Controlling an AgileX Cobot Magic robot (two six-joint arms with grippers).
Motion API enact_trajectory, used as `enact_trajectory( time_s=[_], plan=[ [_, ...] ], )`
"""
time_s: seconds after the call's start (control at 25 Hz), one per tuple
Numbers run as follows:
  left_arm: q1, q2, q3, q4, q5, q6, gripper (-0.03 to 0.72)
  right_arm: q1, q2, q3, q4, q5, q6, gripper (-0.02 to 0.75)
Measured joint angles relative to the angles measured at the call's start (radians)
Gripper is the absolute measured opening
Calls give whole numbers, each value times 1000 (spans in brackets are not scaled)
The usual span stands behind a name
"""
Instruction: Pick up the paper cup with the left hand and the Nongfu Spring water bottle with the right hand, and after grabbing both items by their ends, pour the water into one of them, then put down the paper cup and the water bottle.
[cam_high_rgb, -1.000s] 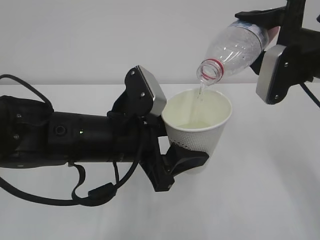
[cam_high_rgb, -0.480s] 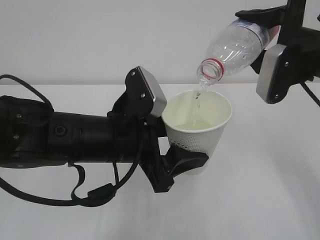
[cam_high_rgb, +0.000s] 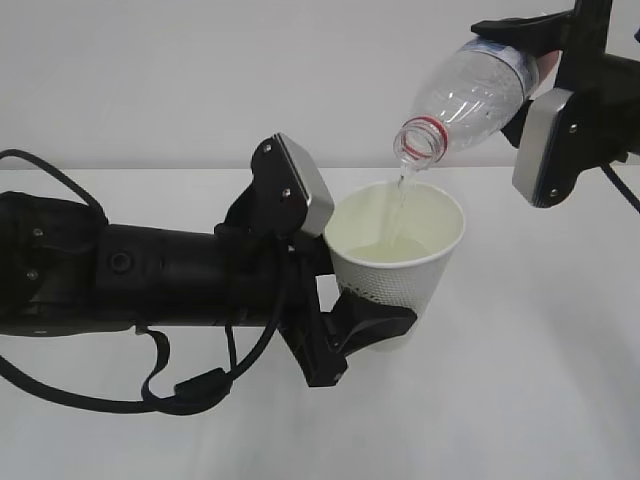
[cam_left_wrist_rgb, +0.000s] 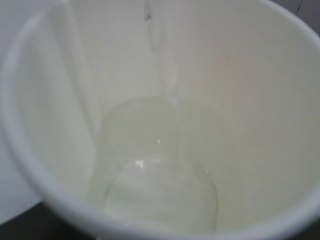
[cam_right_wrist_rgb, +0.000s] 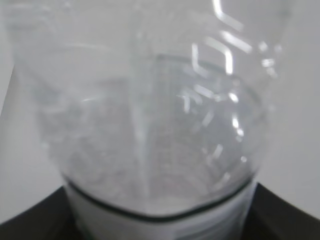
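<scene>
The white paper cup hangs upright above the table, and my left gripper is shut on its lower end. Up at the right, my right gripper is shut on the base end of the clear Nongfu Spring water bottle. The bottle tilts down to the left, its red-ringed mouth just above the cup's rim. A thin stream of water falls into the cup. In the left wrist view the cream inside of the cup holds a pale pool of water. The bottle fills the right wrist view.
The white table runs under both arms, with a plain white wall behind. Black cables loop beneath the left arm. The right arm's grey side panel hangs just right of the bottle.
Water keeps running from the bottle into the cup, and the stream now shows longer. Neither arm has visibly moved.
</scene>
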Motion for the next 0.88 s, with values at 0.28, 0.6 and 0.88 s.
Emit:
enact_trajectory(
  time_s=[0.28, 0.6, 0.88],
  plan=[
    [0, 0, 0, 4, 0, 0, 508, 0, 0, 0, 0, 0, -10, 467],
    [0, 0, 0, 6, 0, 0, 508, 0, 0, 0, 0, -1, -14, 467],
    [0, 0, 0, 6, 0, 0, 508, 0, 0, 0, 0, -2, -16, 467]
  ],
)
